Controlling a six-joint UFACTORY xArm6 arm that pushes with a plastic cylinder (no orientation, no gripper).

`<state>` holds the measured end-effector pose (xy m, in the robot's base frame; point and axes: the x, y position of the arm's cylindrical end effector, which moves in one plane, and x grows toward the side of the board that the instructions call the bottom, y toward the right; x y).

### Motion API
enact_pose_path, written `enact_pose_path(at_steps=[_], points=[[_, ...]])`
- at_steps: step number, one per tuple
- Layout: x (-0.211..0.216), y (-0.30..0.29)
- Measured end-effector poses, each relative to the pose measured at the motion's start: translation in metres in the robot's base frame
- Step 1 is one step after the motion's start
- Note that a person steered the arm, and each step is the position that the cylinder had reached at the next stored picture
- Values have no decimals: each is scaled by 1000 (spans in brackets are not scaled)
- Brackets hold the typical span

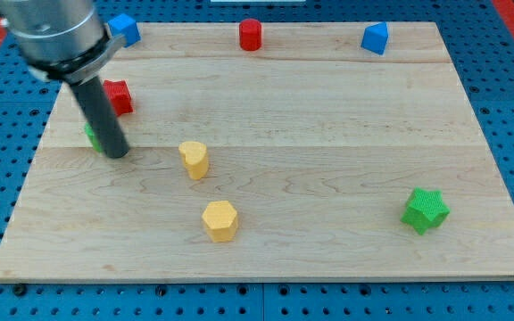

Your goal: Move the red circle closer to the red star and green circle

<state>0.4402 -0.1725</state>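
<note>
My arm: enters from the view's top left, a grey cylindrical housing with a dark rod slanting down toward the view's lower right.

My tip: down at the tabletop, left part. I have no hand, so nothing is grasped or released; the rod only touches.

Green block: just to the view's left of my tip, mostly hidden behind the rod; shape cannot be made out.

Red star: just above my tip, beside the rod's right edge.

Yellow block: near, to the right of my tip.

Yellow hexagonal block: further off, to the lower right.

Blue block: at the top edge, above my tip, beside the housing.

Red circle: well apart from my tip, at the top edge, to the upper right.

Second blue block: top edge, farther right.

Green star: farthest, lower right.
</note>
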Motion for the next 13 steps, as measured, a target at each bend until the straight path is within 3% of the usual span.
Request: enact_pose_path(at_steps=[1,2,3,4,5,6,8,10,12,13], points=[[-27,5],[-55,107],[-141,175],[-209,195],[-229,221],[-248,186],[-147,61],[-96,65],[-75,120],[-64,87]])
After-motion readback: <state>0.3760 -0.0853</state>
